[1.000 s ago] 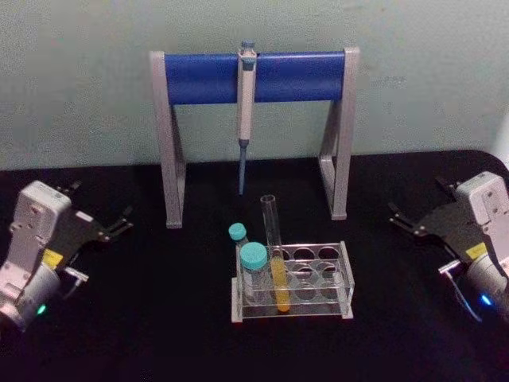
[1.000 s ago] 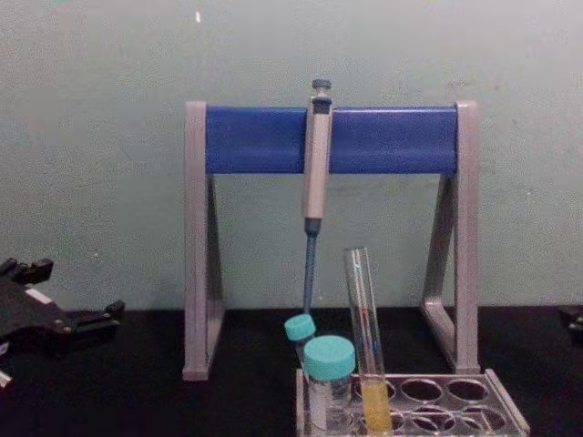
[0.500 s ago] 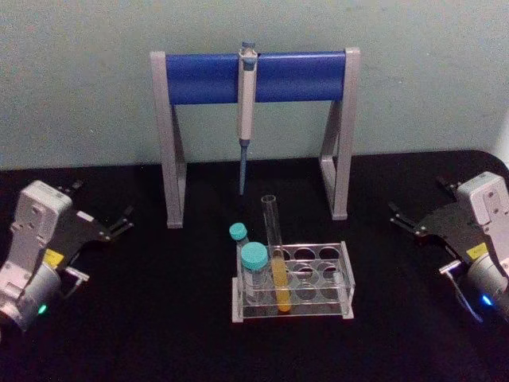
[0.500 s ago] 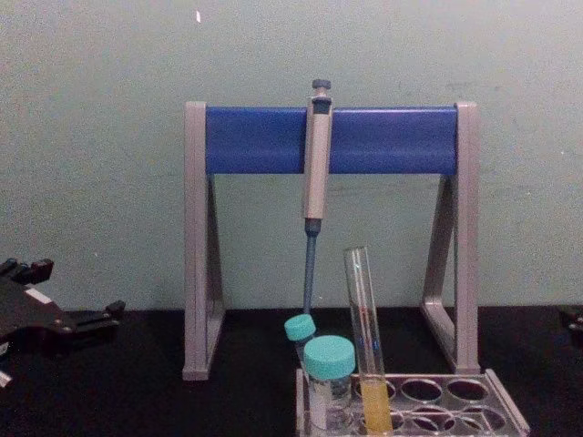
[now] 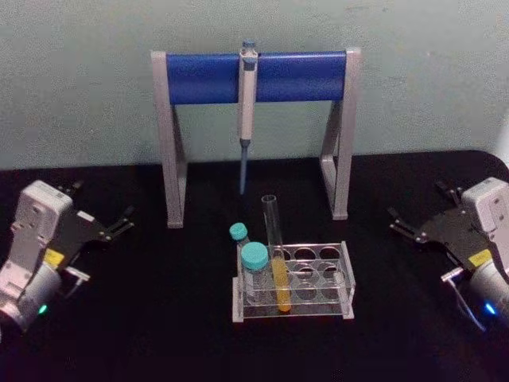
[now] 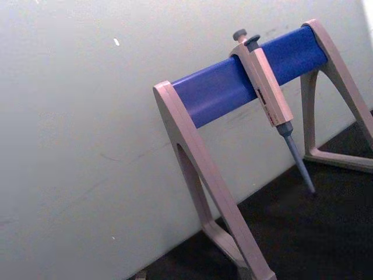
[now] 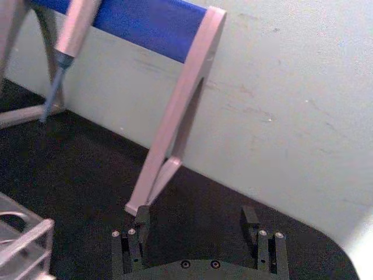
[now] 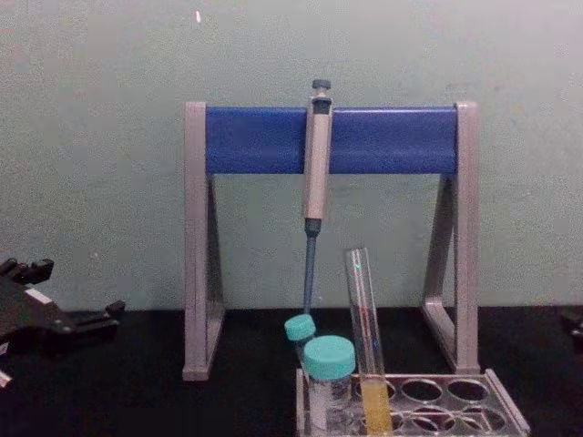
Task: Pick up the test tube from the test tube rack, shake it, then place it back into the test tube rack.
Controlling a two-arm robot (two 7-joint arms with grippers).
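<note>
- You should grip the test tube [image 5: 274, 255] on its bare glass above the test tube rack [image 5: 338, 282], then lift along its lean.
- It stands in a left-hand hole, uncapped and slightly tilted, with yellow liquid low down; I judge a hard shake would spill it.
- A teal-capped tube [image 5: 254, 256] stands just beside it.
- The right gripper [image 5: 425, 208] and the left gripper [image 5: 99, 205] sit well apart from the rack, both spread wide and empty.

Lab: hung pipette [image 5: 247, 95], test tube rack [image 5: 322, 305]
</note>
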